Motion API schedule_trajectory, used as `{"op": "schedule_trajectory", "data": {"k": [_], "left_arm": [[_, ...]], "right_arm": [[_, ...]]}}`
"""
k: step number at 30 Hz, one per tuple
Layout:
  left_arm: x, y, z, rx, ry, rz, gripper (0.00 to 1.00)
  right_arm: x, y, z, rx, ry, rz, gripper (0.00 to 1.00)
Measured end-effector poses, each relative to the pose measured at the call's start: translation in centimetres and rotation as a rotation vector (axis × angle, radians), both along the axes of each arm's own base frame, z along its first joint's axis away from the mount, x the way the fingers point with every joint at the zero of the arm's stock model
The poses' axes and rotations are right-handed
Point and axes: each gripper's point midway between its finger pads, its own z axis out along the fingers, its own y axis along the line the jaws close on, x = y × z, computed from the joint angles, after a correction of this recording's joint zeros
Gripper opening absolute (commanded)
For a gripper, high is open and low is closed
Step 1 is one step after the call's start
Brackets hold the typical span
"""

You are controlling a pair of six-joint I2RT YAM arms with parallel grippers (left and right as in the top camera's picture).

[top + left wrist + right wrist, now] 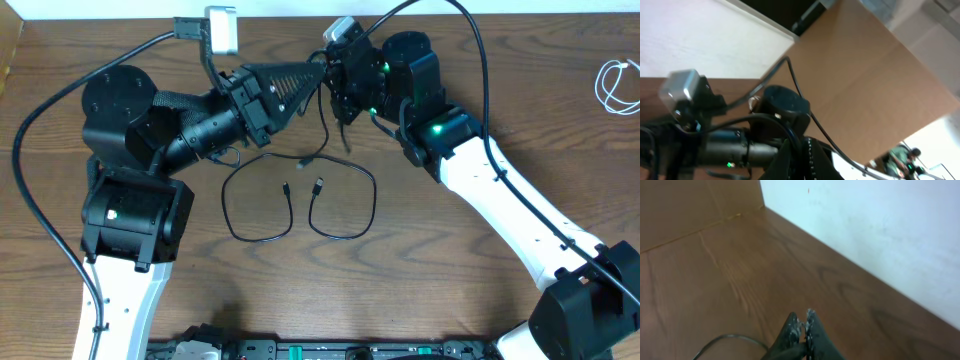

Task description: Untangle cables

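Observation:
One thin black cable lies in loops mid-table, one on the left (255,205) and one on the right (345,200), with small plug ends (287,187) (318,185) facing each other. A black strand (322,125) rises from the loops to the grippers. My left gripper (318,72) points right, lifted above the table, shut on the black cable (794,142). My right gripper (338,82) meets it tip to tip and is shut (804,322), with a dark strand pinched low between its fingers. A white cable (618,85) lies coiled at the far right.
The wooden table (450,270) has a white wall along its back edge (880,235) and a cardboard panel at the left (685,205). Thick black arm wires arc over the back (470,40) and down the left side (40,120). A cable curve (730,337) lies below my right gripper.

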Motion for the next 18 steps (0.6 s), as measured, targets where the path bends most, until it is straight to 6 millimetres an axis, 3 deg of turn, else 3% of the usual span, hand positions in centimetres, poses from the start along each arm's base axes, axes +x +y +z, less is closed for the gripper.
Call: {"op": "schedule_trajectory", "data": {"k": [4, 7, 8, 9, 10, 12, 14, 18], "left_arm": [[1.3, 0.8, -0.8, 0.024, 0.014, 0.089, 0.09], [2.5, 1.8, -2.4, 0.063, 0.061, 0.180, 0.17], [2.9, 2.2, -2.9, 0.078, 0.079, 0.211, 0.32], [3.4, 2.8, -3.7, 0.095, 0.106, 0.256, 0.40], [3.8, 3.5, -4.6, 0.119, 0.136, 0.308, 0.56], [4.5, 4.5, -5.9, 0.151, 0.177, 0.380, 0.75], [4.9, 5.3, -7.1, 0.182, 0.220, 0.433, 0.80], [5.6, 6.0, -8.6, 0.219, 0.263, 0.479, 0.81]], "right_arm": [[-0.7, -0.8, -2.2, -0.027, 0.122, -0.004, 0.01], [-1.0, -2.8, -4.3, -0.053, 0.240, -0.022, 0.01], [-1.0, -3.6, -5.0, -0.062, 0.276, -0.032, 0.01], [-0.9, -4.2, -5.3, -0.065, 0.297, -0.042, 0.01], [-0.8, -5.5, -6.0, -0.072, 0.340, -0.062, 0.01], [-0.7, -7.5, -6.7, -0.074, 0.399, -0.102, 0.01], [-0.6, -9.5, -6.9, -0.071, 0.442, -0.144, 0.01], [-0.4, -14.2, -5.1, -0.022, 0.474, -0.252, 0.01]]}}
